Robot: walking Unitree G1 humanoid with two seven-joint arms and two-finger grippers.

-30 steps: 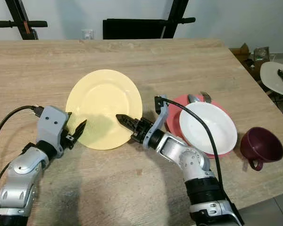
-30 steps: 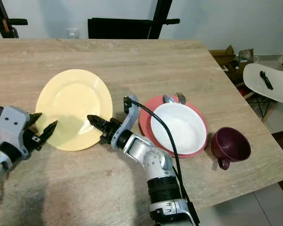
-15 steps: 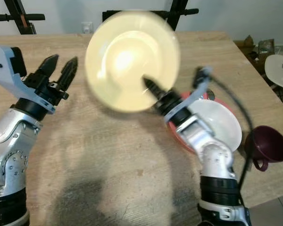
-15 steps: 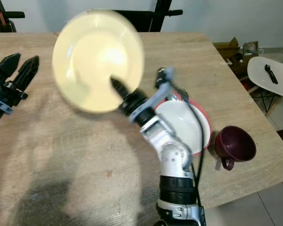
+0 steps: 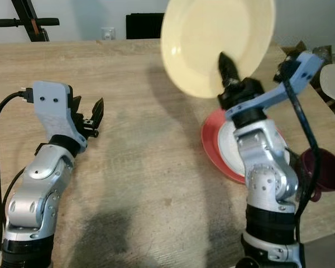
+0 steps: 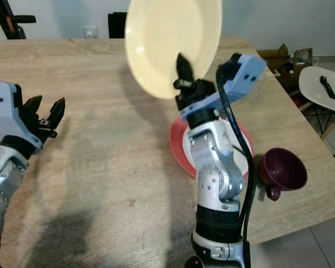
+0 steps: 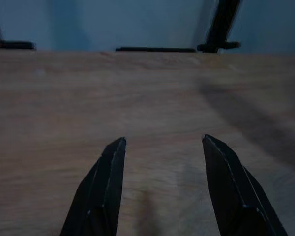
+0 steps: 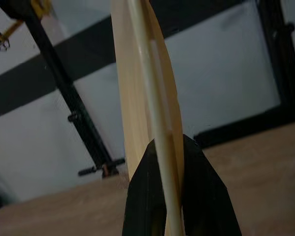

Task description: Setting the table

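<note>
**A:** Yellow plate [image 5: 215, 42] is up in the air, on edge, held by the right tool [image 5: 228, 70]. Grip is on the rim only, at the bottom; in the right wrist view both fingers [image 8: 152, 196] pinch the thin lip and nothing else supports it.

**B:** Slip risk?

**A:** Yes. All the plate's weight sits above a small pinch point, so a quick wrist turn could let it pivot or slide out. It hangs over the right half of the surface, right above the red plate [image 5: 212, 148] with the white bowl [image 5: 230, 153] on it. A drop there likely means chipped crockery.

**B:** Anything else close?

**A:** Maroon cup [image 6: 282, 170] by the right edge, just beside the right arm. An elbow swing while lowering could knock it off the edge.

**B:** Left side?

**A:** Left tool [image 5: 89, 114] is spread wide, holding nothing, low over the bare wooden surface [image 5: 139, 167] near the left edge. No help if the plate goes.

**B:** Fix?

**A:** My call: lower slowly, tilt flat before contact, land on bare wood well apart from the red plate.
</note>
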